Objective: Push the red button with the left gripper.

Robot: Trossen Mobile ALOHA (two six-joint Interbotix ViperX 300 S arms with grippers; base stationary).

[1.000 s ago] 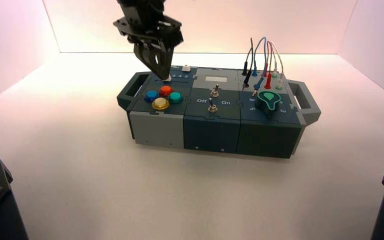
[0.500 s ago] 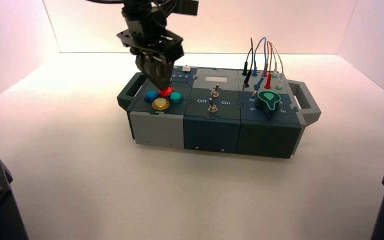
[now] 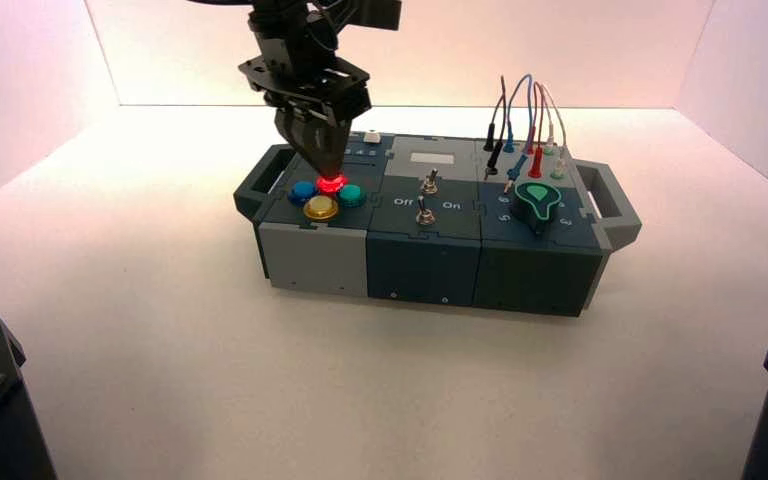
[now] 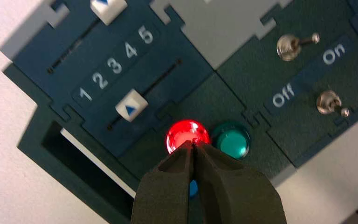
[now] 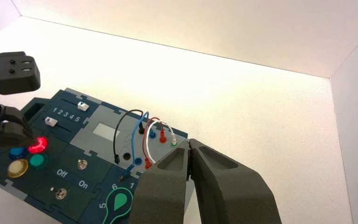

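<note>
The red button (image 3: 331,184) sits at the back of the button cluster on the left end of the box (image 3: 420,265) and glows bright red. My left gripper (image 3: 327,174) is shut, and its narrow tip is on top of the button. In the left wrist view the closed fingertips (image 4: 186,148) touch the lit red button (image 4: 185,133). The button also shows lit in the right wrist view (image 5: 36,144). My right gripper (image 5: 189,142) is shut and empty, held off the box's right end.
A yellow button (image 3: 321,208), a blue button (image 3: 303,190) and a green button (image 4: 231,140) surround the red one. Two white sliders (image 4: 131,105), two toggle switches (image 4: 289,45), a green knob (image 3: 537,200) and plugged wires (image 3: 525,120) are also on the box.
My left gripper came down and forward from above the sliders onto the red button, which lit up. Over the last half second it has moved down a little.
</note>
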